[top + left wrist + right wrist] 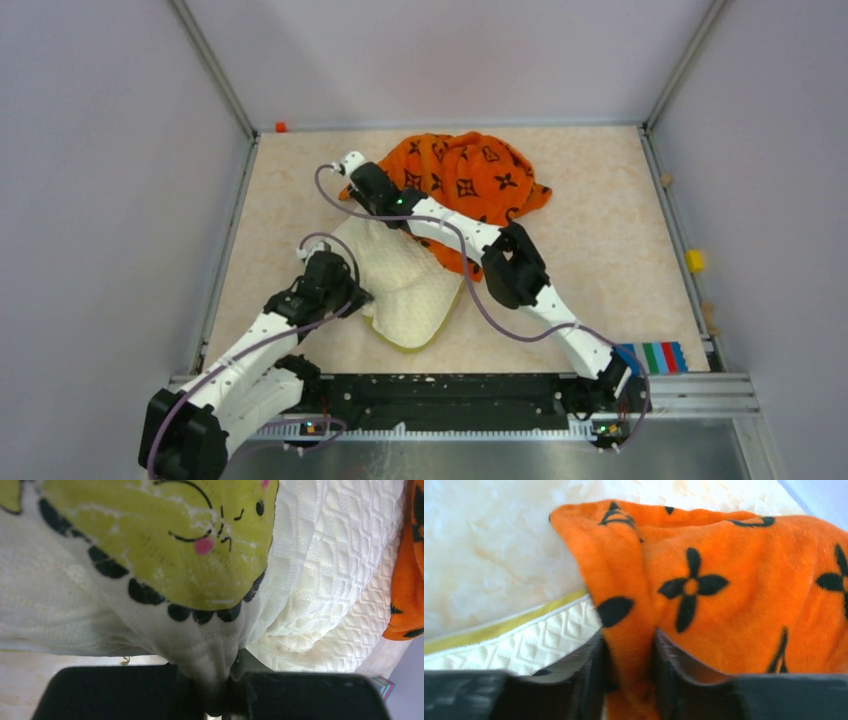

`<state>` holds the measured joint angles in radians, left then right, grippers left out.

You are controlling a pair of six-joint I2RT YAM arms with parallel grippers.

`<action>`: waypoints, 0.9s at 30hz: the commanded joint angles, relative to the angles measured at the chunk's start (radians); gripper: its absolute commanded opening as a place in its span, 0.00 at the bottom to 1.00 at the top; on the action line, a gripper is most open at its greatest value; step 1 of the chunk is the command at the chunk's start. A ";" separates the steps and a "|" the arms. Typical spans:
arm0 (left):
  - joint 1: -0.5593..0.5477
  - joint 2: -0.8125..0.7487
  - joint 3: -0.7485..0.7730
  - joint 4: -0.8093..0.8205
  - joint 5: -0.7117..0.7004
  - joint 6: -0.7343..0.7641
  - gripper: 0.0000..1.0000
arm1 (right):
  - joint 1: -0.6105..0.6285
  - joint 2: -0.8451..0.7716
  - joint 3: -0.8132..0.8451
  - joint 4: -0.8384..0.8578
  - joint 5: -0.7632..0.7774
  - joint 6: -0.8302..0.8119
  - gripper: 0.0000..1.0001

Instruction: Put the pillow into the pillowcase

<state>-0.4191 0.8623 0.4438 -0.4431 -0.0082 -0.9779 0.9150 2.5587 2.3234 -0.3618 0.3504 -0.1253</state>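
Left gripper (220,682) is clamped shut on a pinch of the pillow (320,580), whose far end sits right at the pillowcase (734,605) edge. Right gripper (630,675) straddles a fold of that edge, can't tell if it's actually gripping. Looks like mid-stuffing to me; next up, hold the mouth open and shove.

bright even light, soft shadows; wrist views soft, left gripper (216,692) dark blur.
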 commanded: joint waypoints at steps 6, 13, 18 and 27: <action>-0.002 0.017 -0.056 0.060 0.052 -0.007 0.00 | 0.012 -0.116 0.223 -0.167 -0.093 0.181 0.00; 0.023 0.079 0.079 0.116 -0.052 0.038 0.00 | 0.192 -0.582 -0.428 0.059 -0.273 0.306 0.00; 0.073 0.125 0.196 0.106 -0.044 0.071 0.00 | 0.110 -0.694 -0.828 0.170 -0.375 0.401 0.00; 0.076 0.191 0.183 0.100 -0.053 0.099 0.00 | 0.023 -0.971 -0.990 0.080 -0.220 0.475 0.66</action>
<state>-0.3508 1.0523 0.6029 -0.4252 -0.0059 -0.9085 0.9848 1.8187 1.3804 -0.2634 0.1089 0.2741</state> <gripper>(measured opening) 0.084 0.594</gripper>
